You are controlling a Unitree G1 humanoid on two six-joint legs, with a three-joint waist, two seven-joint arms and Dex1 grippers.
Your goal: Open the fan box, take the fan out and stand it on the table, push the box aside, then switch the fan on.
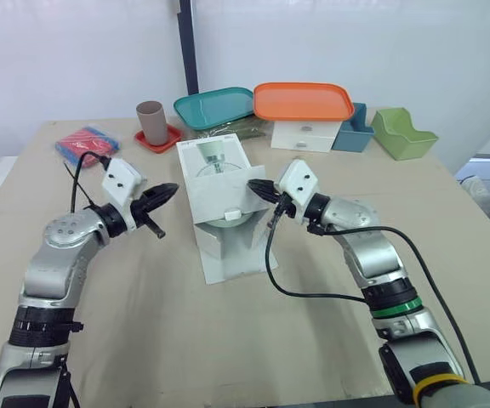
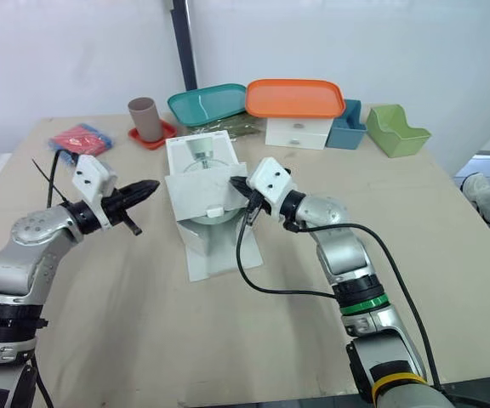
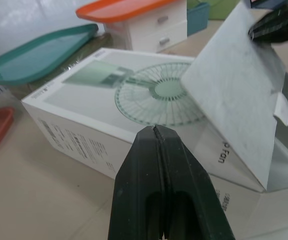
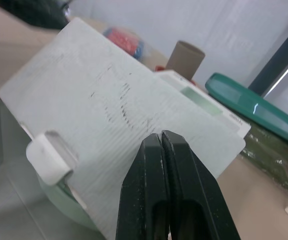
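One fan box flap [image 1: 219,197] touches right end effector [image 1: 254,184].

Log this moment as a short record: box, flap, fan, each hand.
fan box: lying on the table, near end open
flap: raised over the opening
fan: pale green, inside the box, not yet out
left hand: shut, in the air close by the box's left side
right hand: shut, tips at the flap's right edge
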